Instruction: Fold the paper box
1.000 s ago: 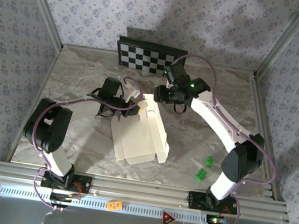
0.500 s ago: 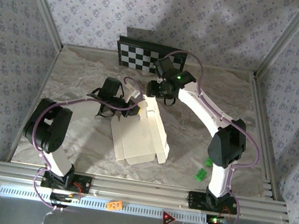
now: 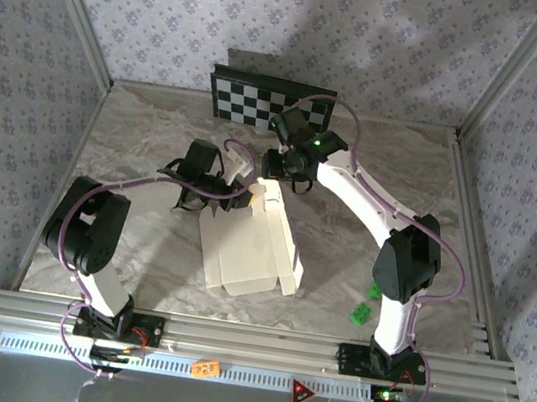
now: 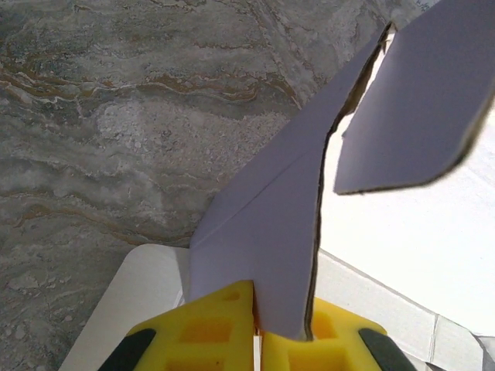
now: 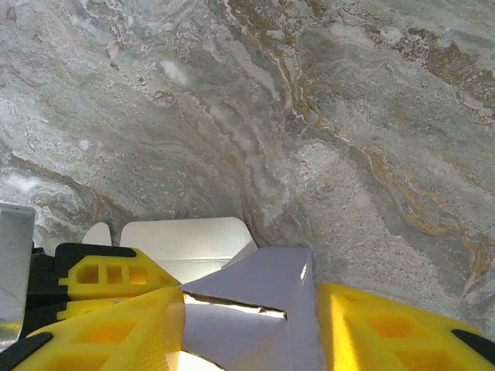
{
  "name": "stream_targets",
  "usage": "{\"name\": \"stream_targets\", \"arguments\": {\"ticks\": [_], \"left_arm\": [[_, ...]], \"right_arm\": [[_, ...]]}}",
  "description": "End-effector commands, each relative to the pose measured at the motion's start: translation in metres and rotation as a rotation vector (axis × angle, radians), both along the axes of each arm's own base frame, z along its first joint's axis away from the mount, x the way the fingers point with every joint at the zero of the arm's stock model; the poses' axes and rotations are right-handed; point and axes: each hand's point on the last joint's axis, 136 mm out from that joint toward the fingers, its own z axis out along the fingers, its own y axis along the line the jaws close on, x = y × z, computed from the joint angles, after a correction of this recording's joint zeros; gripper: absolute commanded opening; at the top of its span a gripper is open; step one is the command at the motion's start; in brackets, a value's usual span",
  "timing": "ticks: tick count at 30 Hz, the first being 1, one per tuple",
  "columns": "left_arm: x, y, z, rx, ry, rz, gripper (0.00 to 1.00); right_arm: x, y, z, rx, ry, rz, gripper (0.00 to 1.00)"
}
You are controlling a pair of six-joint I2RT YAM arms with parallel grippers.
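A marble-patterned table (image 3: 157,134) seen from above, with two robot arms reaching in from the near edge. The paper box (image 3: 246,248) lies near the table's centre, a little toward 9 o'clock. It is a cream-white cut-out lying mostly flat, with its far flaps raised at its 12 o'clock end.

The left gripper (image 3: 242,197) comes in from 9 o'clock to meet the raised part of the box. In the left wrist view, the left gripper (image 4: 259,313) has its yellow fingers (image 4: 209,332) pressed nearly together, pinching the bottom edge of an upright lavender flap of the paper box (image 4: 263,239). A second lavender flap stands just beside it toward 2 o'clock, a thin gap between them.

The right gripper (image 3: 270,168) hangs over the box's 12 o'clock end. In the right wrist view, the right gripper (image 5: 251,297) has its yellow fingers (image 5: 379,332) about half apart, with a lavender flap of the paper box (image 5: 267,317) between them. I cannot tell whether they press on it or only straddle it.

A black-and-white checkerboard panel (image 3: 268,103) leans against the back wall at 12 o'clock. Small green pieces (image 3: 366,303) lie on the table toward 4 o'clock, well apart from the box.
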Motion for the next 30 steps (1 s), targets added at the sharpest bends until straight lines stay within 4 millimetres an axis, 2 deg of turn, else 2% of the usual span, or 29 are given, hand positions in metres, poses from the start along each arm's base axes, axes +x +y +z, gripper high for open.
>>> {"name": "stream_targets", "arguments": {"ticks": [1,7,13,16,19,26,30], "left_arm": [[-0.04,0.018,-0.059,0.131,0.245,0.023,0.09],[-0.039,0.018,-0.057,0.127,0.244,0.024,0.09],[-0.04,0.017,-0.057,0.126,0.245,0.021,0.09],[-0.041,0.018,-0.057,0.125,0.245,0.024,0.09],[-0.041,0.017,-0.057,0.124,0.246,0.023,0.09],[-0.041,0.018,-0.059,0.127,0.247,0.026,0.09],[-0.041,0.017,-0.059,0.126,0.248,0.024,0.08]], "right_arm": [[-0.003,-0.01,0.009,-0.028,-0.027,-0.012,0.5],[-0.009,0.004,0.0,-0.011,-0.015,0.009,0.5],[-0.018,0.013,-0.019,-0.033,0.016,0.028,0.5],[-0.021,0.015,-0.02,-0.035,0.02,0.031,0.51],[-0.023,0.013,-0.011,-0.03,0.013,0.032,0.53],[-0.031,0.009,0.032,0.03,-0.04,0.059,0.56],[-0.039,0.005,0.05,0.065,-0.052,0.076,0.57]]}}
